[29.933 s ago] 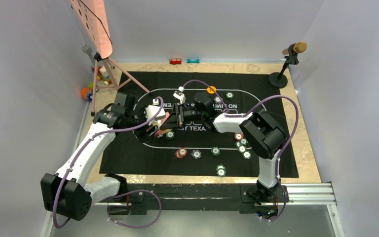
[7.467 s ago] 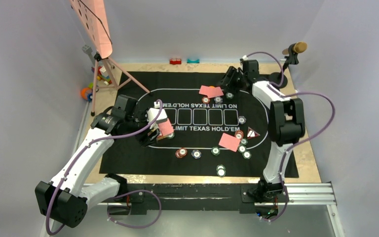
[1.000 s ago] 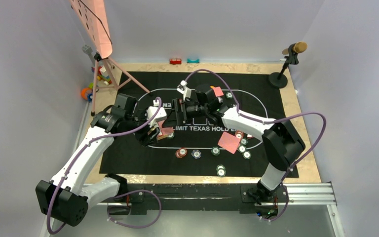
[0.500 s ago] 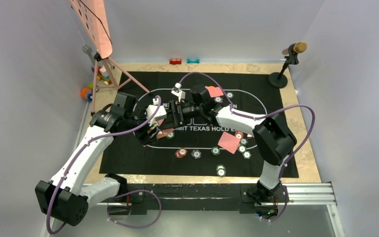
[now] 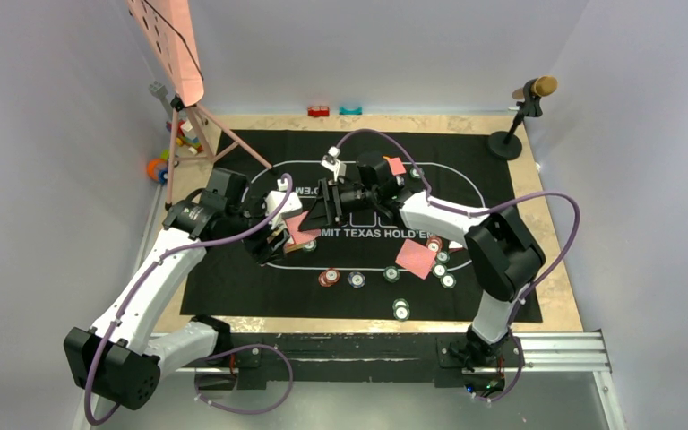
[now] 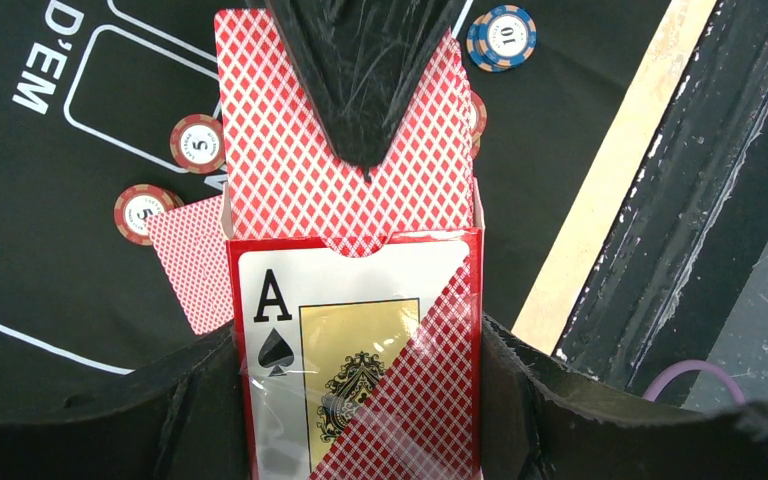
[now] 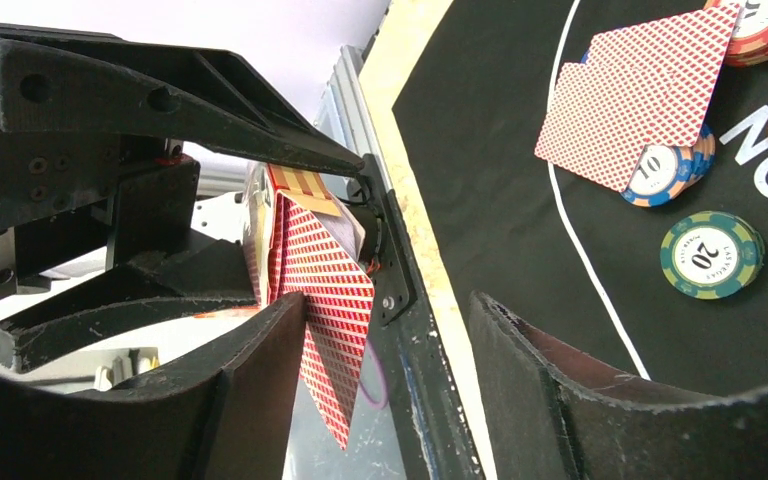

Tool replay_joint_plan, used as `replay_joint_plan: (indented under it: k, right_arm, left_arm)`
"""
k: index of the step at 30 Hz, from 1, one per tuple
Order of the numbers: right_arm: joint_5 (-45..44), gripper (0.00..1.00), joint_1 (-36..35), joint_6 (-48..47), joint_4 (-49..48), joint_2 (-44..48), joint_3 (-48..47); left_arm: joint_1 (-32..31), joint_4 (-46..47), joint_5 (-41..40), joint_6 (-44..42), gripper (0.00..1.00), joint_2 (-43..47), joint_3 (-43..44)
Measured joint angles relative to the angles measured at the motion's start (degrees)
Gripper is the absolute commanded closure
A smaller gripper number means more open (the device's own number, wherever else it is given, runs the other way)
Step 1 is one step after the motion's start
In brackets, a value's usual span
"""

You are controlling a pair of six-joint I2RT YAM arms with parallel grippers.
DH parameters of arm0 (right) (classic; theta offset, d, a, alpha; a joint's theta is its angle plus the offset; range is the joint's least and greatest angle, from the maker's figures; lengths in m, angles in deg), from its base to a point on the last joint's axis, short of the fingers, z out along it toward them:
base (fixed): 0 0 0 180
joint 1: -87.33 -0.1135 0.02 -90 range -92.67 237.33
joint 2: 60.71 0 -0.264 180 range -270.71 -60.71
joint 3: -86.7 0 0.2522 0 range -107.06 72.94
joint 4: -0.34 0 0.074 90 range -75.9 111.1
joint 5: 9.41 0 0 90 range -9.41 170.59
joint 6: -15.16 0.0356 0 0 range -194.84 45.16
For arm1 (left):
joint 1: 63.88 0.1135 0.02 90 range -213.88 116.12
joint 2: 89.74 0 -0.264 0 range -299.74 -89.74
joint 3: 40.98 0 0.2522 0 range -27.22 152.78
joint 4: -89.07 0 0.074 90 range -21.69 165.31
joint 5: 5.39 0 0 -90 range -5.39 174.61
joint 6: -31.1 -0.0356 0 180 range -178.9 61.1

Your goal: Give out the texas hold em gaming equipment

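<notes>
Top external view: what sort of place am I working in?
Probably a robot test cell staged as a poker table: plain white walls enclose it, a black hold'em mat covers the tabletop, and a microphone stands far right.

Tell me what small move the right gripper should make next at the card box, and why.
Probably close the right gripper on the protruding card before pulling. Its jaws stand apart around that card, which sticks out of the card box clamped in the left gripper, so it is not yet pinched.
</notes>
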Motion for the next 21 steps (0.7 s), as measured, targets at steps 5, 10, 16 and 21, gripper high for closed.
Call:
replay_joint_plan:
  k: [5,10,16,21]
  right_arm:
    - [-0.1,0.49,0.4,0.3,-0.1,1.4,0.9]
    - [-0.2,0.57,0.4,0.8,-0.5,2.6,1.6]
    - [-0.2,0.59,0.9,0.9,-0.5,3.4,2.0]
    - [-0.3,0.59,3.0,0.5,0.2,5.4,3.6]
  left_arm:
    - [0.0,0.0,-0.1,0.0,1.0,0.0,0.0]
    - [0.0,0.1,0.0,0.0,1.0,0.0,0.0]
    - [0.0,0.1,-0.1,0.0,1.0,0.0,0.0]
    - [0.0,0.2,0.0,0.0,1.0,0.0,0.0]
